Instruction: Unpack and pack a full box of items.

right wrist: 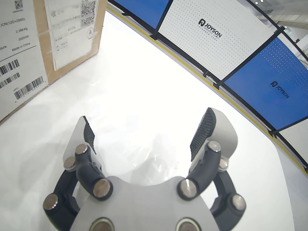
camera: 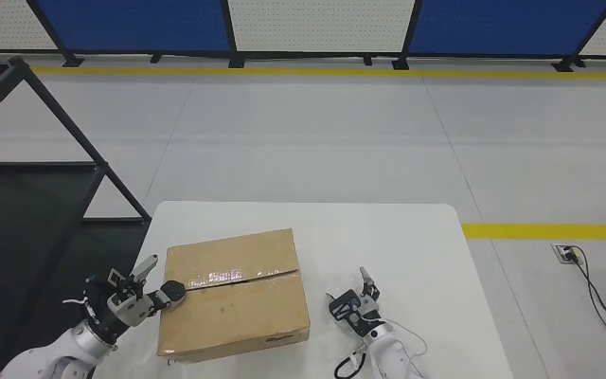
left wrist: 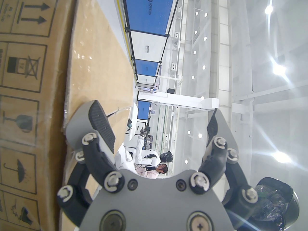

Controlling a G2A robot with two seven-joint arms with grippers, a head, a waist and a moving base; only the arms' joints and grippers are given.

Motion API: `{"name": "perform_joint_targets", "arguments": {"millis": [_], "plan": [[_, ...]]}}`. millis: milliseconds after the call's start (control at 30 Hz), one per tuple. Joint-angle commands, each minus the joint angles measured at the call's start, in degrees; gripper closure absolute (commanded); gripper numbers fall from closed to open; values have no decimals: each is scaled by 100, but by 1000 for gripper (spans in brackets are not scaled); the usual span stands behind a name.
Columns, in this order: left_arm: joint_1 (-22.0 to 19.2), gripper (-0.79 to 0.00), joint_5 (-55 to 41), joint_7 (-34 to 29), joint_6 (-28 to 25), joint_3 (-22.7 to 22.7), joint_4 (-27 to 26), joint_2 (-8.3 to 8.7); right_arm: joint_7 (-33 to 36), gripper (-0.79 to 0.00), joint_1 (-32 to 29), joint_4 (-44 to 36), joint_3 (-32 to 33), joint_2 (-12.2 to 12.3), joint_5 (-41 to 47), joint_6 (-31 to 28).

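Note:
A closed brown cardboard box [camera: 237, 294] sits on the white table [camera: 398, 237], its top flaps taped along a middle seam. My left gripper [camera: 159, 279] is at the box's left edge, open, with one finger [left wrist: 101, 123] resting on the top flap near the seam and the other finger [left wrist: 216, 126] in the air. The box's side with handling symbols [left wrist: 26, 73] is close beside it. My right gripper [camera: 355, 296] stands open over bare table to the right of the box, with nothing between its fingers. The box's labelled side [right wrist: 48, 39] faces it.
A black metal frame [camera: 66, 142] stands off the table's left side. Blue and white partition panels [camera: 312, 24] line the far floor behind a yellow line. Bare table surface lies behind and to the right of the box.

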Motion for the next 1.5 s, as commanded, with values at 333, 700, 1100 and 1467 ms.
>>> {"name": "perform_joint_targets", "arguments": {"millis": [333, 700, 1100, 1467], "plan": [[0, -785, 0, 0, 0, 0, 0, 0, -220, -785, -67, -5, -264, -53, -459, -93], [0, -785, 0, 0, 0, 0, 0, 0, 127, -785, 251, 294, -491, -251, -338, 205], [0, -785, 0, 0, 0, 0, 0, 0, -344, -785, 315, 469, -171, -415, 713, 751], [0, -785, 0, 0, 0, 0, 0, 0, -726, -785, -3, 122, 298, -347, 893, 931]]}}
